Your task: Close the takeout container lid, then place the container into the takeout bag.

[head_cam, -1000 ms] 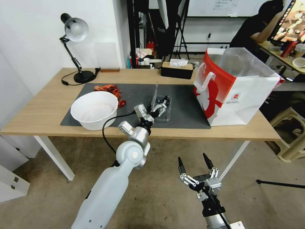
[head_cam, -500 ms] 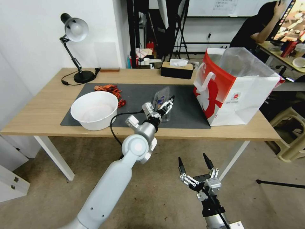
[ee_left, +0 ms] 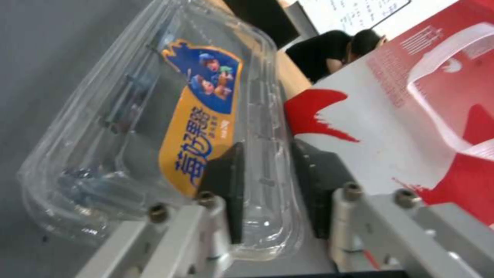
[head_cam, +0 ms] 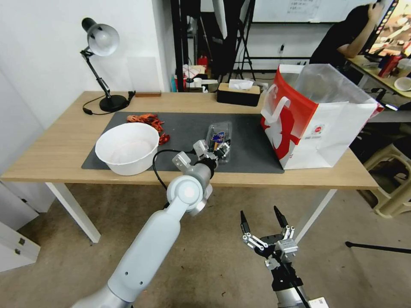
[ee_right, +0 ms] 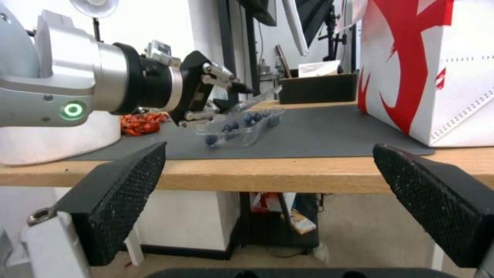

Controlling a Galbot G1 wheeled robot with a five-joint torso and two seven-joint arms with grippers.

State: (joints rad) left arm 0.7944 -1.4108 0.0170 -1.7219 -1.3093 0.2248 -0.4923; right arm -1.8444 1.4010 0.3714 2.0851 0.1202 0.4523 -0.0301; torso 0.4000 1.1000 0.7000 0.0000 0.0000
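Clear plastic hinged takeout container (head_cam: 218, 145): labelled lid (ee_left: 206, 127) nearly down, rim between left gripper (head_cam: 220, 148) unclamped pads; press evenly until latched; right gripper (head_cam: 262, 221) agape, idle.

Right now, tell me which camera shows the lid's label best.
The left wrist view: the label spreads blue and yellow across the clear lid, beside the left pincer. The head view shows it as a small blue patch. In the right wrist view the lid is edge-on, its label unreadable.

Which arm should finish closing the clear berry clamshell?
Left. The left gripper is already at the clear plastic clamshell container, fingers astride its lid. The right gripper hangs open below the table's edge.
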